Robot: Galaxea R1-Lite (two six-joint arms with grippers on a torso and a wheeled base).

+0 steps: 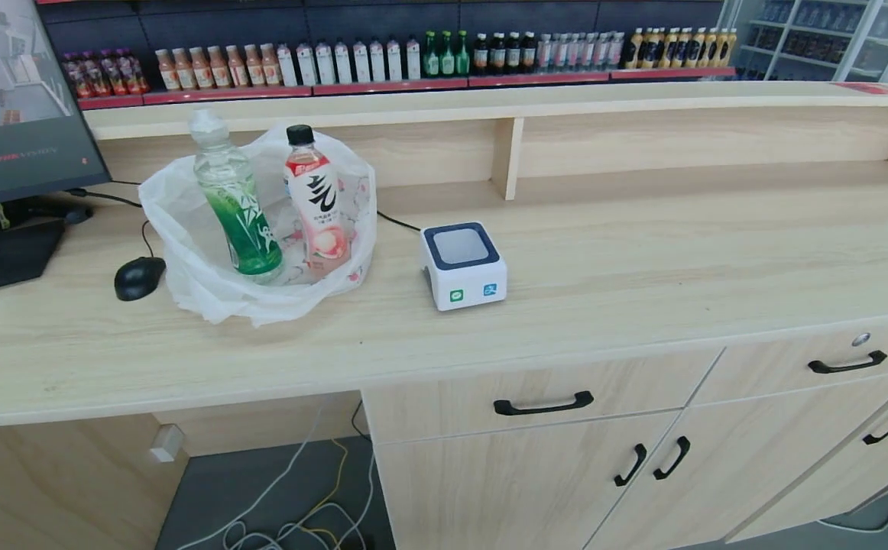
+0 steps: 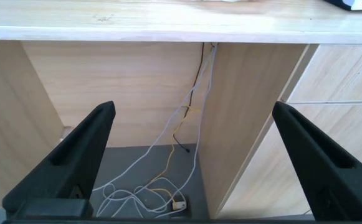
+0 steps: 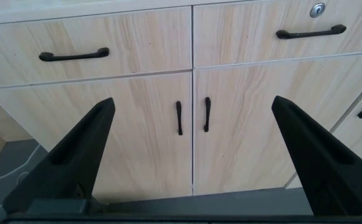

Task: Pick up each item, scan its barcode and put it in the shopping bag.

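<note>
The green bottle (image 1: pixel 236 206) and the pink bottle (image 1: pixel 319 206) stand upright side by side inside the white shopping bag (image 1: pixel 184 263), which sits open on the counter (image 1: pixel 643 252). The scanner (image 1: pixel 463 264) rests just beside the bag, window facing up. A black mouse (image 1: pixel 138 277) lies on the bag's other side, near a monitor (image 1: pixel 16 114). The left end effector (image 2: pixel 194 107) is released, its fingers spread wide, facing the cables (image 2: pixel 162 186) under the counter. The right end effector (image 3: pixel 193 101) is also released, facing the cupboard doors (image 3: pixel 137 137).
</note>
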